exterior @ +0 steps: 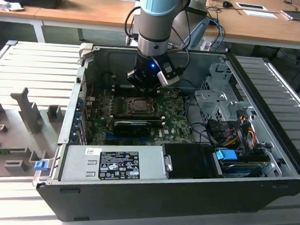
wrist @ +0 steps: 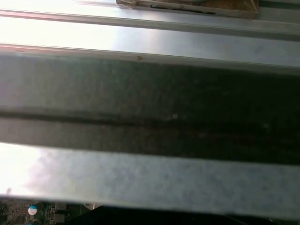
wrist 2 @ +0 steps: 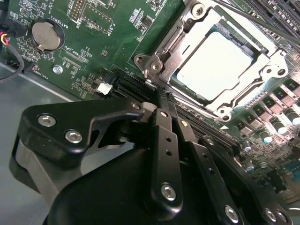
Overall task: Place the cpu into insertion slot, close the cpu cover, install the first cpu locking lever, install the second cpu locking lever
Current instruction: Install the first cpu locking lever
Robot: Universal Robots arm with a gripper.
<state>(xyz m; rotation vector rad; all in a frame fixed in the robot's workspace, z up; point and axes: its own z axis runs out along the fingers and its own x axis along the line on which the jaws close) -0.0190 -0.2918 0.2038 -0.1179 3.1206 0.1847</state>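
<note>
Second wrist view, one cpu (wrist 2: pixel 213 64), one cpu cover (wrist 2: pixel 243 89), closed claw (wrist 2: pixel 161 96)

Glare on cpu (wrist 2: pixel 213 63), blurred casing (wrist: pixel 150 117)

The arm (exterior: pixel 155 21) is a thick cylinder with a pale blue band over silver-grey metal, ending in a black wrist housing where a small blue light glows, and black cables loop beside it. In the second wrist view the gripper (wrist 2: pixel 161 101) is matte black, its narrow bar-shaped fingers (wrist 2: pixel 165 150) and rounded linkage plates fastened with silver screws
</note>
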